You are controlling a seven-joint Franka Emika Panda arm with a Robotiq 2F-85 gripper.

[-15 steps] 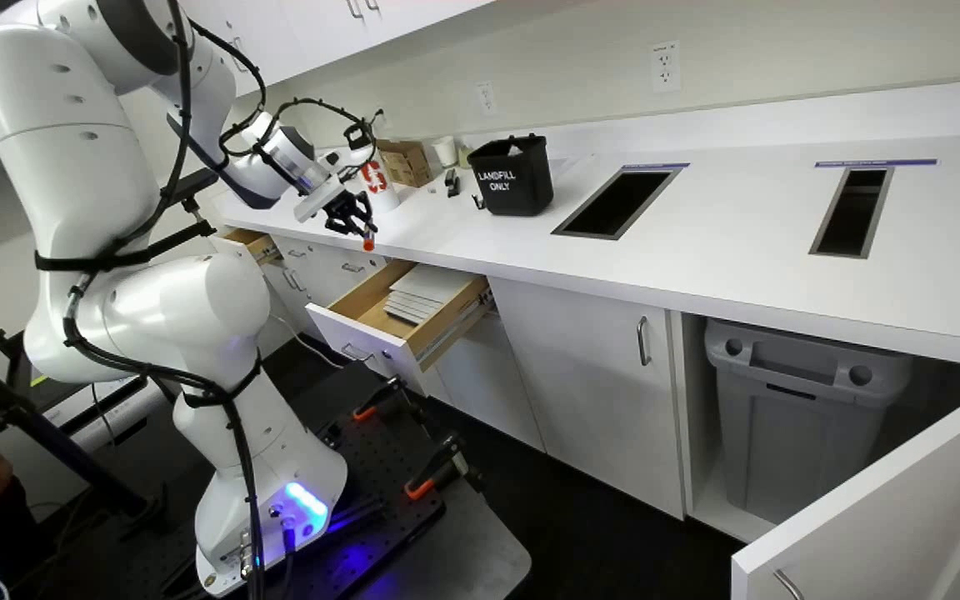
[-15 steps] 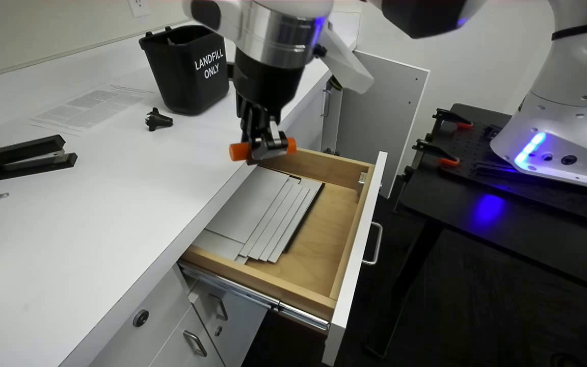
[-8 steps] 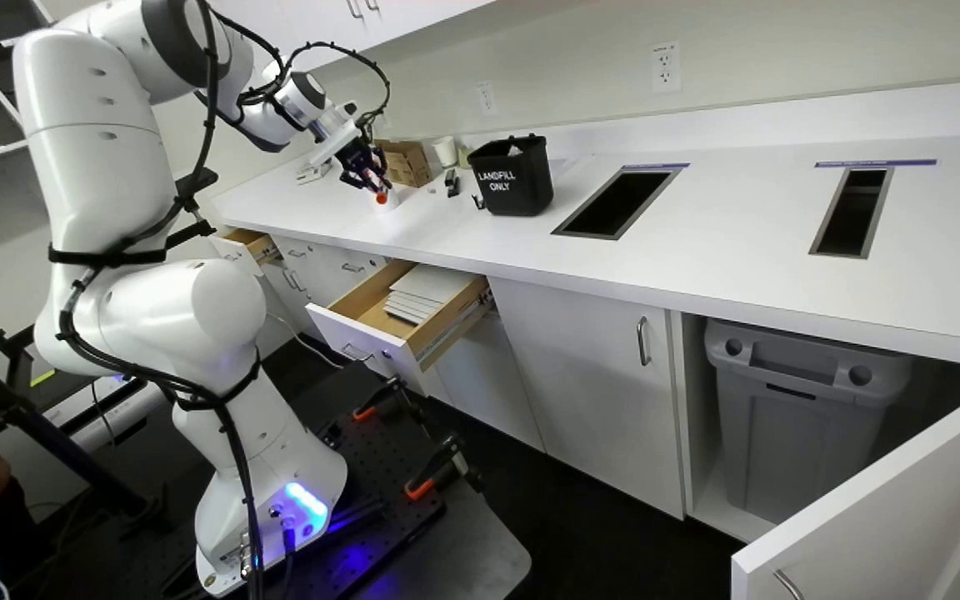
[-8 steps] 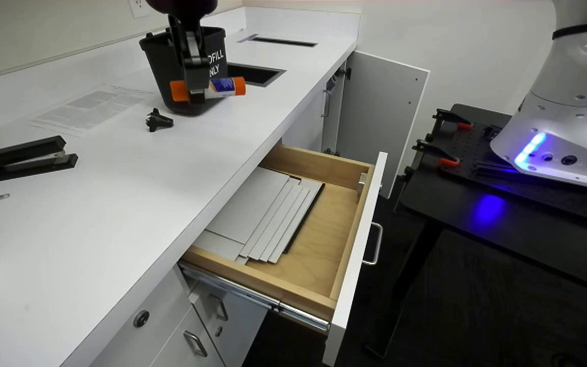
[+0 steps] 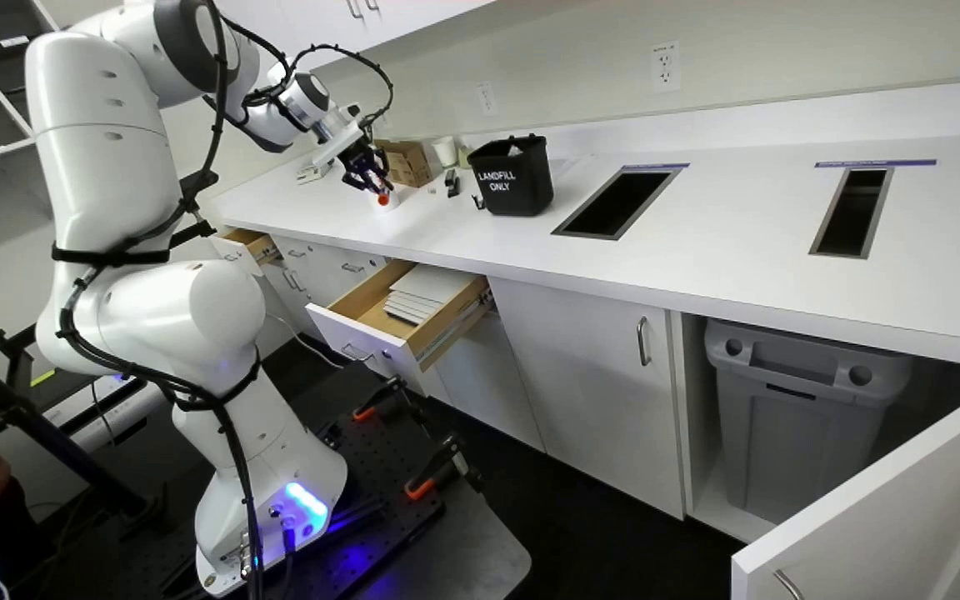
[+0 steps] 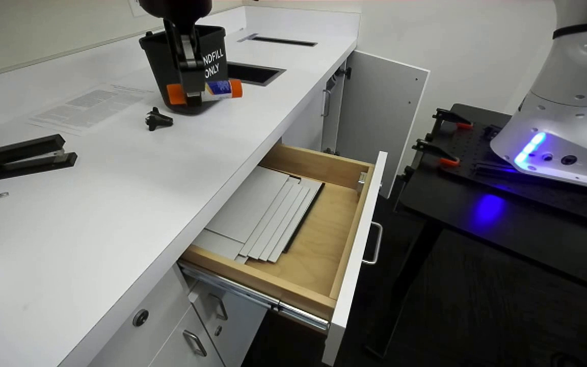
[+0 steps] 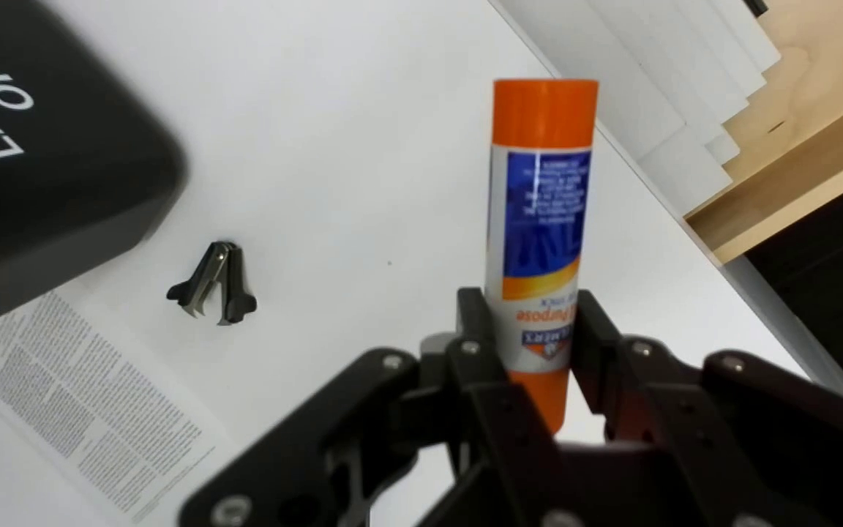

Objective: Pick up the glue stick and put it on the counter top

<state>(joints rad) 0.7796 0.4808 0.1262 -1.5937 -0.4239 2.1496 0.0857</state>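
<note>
While my gripper (image 7: 531,329) clamps the glue stick (image 7: 544,212) near one end, I see it held over the counter top (image 7: 363,183); from it in the wrist view, the staple remover (image 7: 233,287) lies toward nine o'clock, the wooden drawer (image 7: 802,183) toward two o'clock.

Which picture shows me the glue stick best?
The wrist view: the glue stick looks biggest there, with its label and both orange ends showing. In an exterior view the gripper hides part of it; in an exterior view it's tiny, mostly just an orange end.
</note>
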